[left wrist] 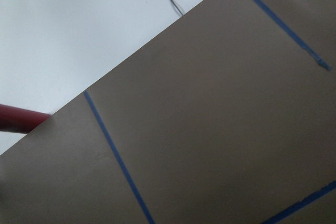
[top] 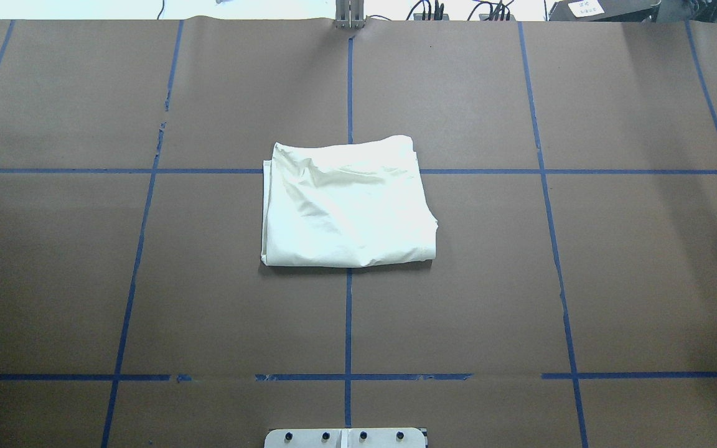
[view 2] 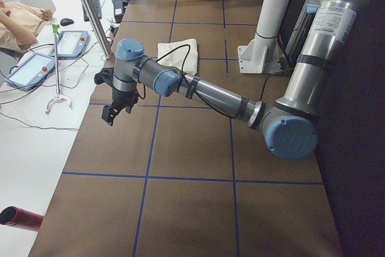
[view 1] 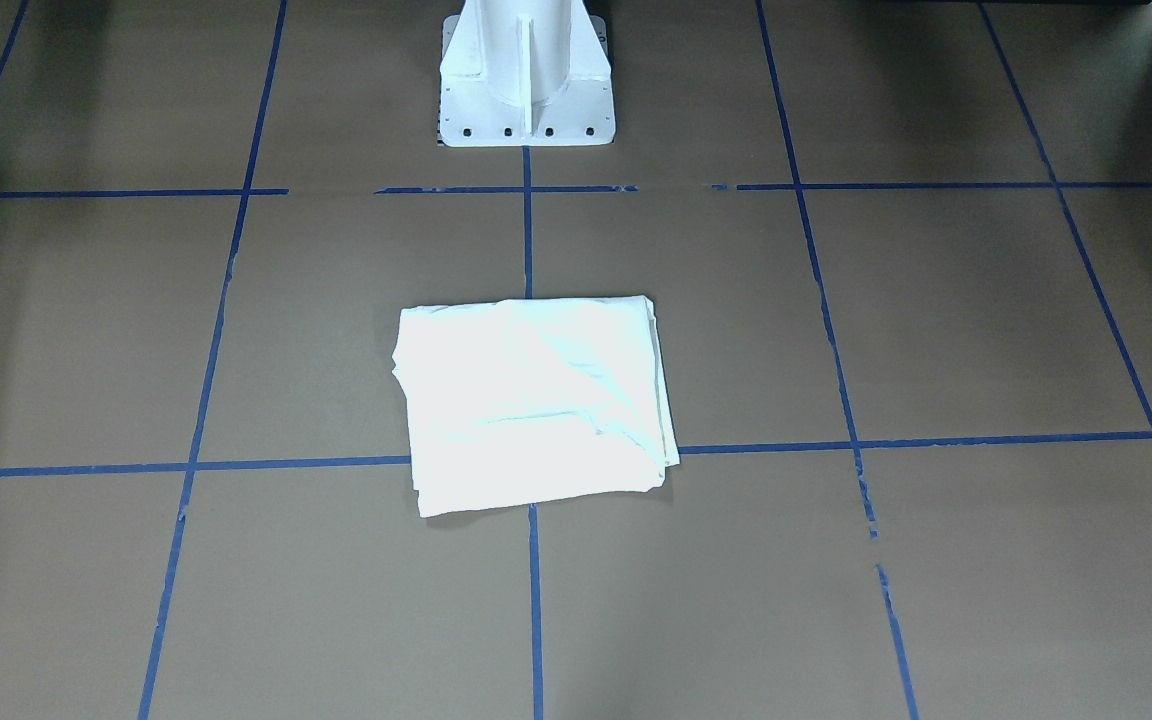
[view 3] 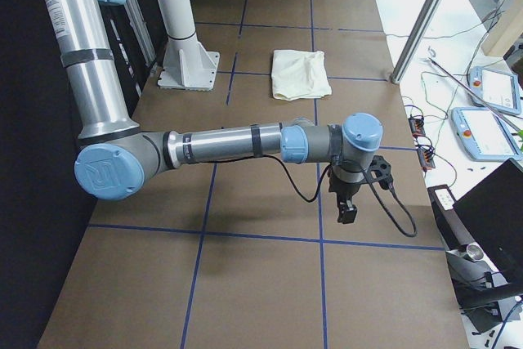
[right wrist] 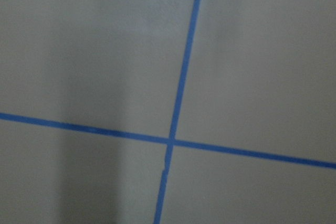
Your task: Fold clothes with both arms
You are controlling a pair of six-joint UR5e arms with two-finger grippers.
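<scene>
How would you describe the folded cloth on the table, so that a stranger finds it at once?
Look at the brown table marked with blue tape lines. Straight out from the white pedestal, on the middle line, lies the folded shirt. It is the only cloth there, cream and creased, no print showing.

The left arm (view 2: 210,94) bends at the elbow and stretches out level, its wrist turned so the jaws point down at a slant. The right arm (view 3: 221,143) mirrors it, forearm level, jaws hanging downward. Both pairs of jaws are parted wide.
</scene>
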